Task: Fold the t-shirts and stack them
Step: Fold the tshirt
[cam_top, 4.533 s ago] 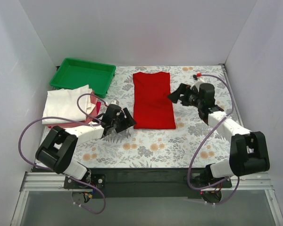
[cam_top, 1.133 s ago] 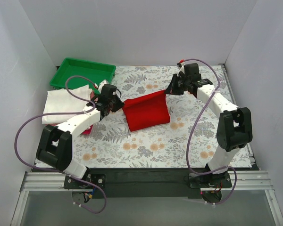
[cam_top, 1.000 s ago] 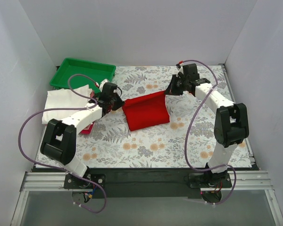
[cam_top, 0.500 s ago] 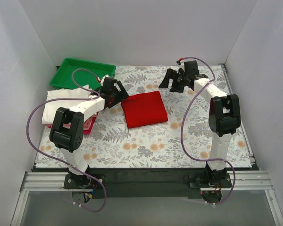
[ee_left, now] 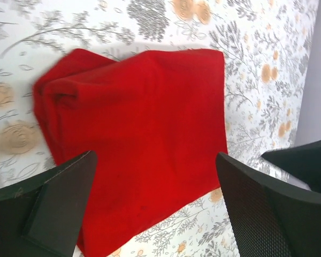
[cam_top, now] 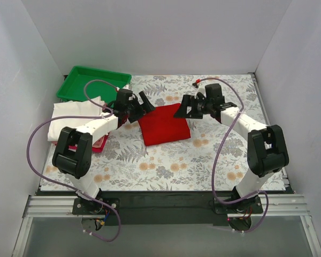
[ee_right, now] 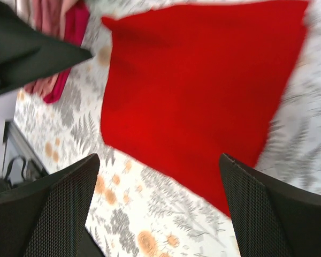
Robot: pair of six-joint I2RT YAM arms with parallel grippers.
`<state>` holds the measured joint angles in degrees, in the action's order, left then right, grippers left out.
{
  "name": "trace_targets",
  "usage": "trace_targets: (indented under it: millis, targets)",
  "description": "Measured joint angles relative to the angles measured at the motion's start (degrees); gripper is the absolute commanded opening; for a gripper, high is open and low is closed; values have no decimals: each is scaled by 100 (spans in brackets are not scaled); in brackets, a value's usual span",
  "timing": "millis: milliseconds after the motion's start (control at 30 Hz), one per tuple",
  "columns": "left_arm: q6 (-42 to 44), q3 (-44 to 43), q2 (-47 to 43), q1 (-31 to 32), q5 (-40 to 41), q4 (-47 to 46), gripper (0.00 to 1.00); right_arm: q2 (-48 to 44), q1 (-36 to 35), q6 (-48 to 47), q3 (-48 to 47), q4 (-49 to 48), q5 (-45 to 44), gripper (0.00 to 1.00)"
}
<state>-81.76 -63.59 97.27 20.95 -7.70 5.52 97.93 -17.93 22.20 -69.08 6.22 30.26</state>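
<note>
Red t-shirt (cam_top: 163,126): folded into a small square; flat on the flowery cover (cam_top: 166,160), right of the green tray (cam_top: 91,85), nearer the arms
Cream-white t-shirt (cam_top: 69,116): folded; just in front of the green tray
Left gripper (cam_top: 140,104): wide open, holding nothing; over the red square's edge nearest the tray
Right gripper (cam_top: 185,106): wide open, empty; over the edge farthest from the tray
Done: folding, by the look of it
To do: probably moving the red square onto the cream-white one by the tray
</note>
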Motion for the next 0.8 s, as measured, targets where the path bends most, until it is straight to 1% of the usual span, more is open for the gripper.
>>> trace_targets:
  millis: [67,167,267,367,567,733,800]
  targets:
    - [-7,-48,168,46,-79,-129,93,-114,-219,2,317,-107,120,98]
    - [0,-448,710,68,-9,-122,93,-70,-455,7,632,-282,210,98]
    - [9,-905,1377,59,240,-74,94,33,-514,15,835,-387,251,98]
    - [-37,-1130,1801,57,358,-35,94,109,-518,17,1095,-522,251,98]
    - [-144,-1394,1954,55,411,138,94,120,-522,52,1749,-754,153,98]
    - [-144,-1287,1847,55,389,146,95,111,-533,83,1757,-859,109,98]
    - [-63,-1268,1757,55,391,289,95,50,-533,76,1757,-846,26,98]
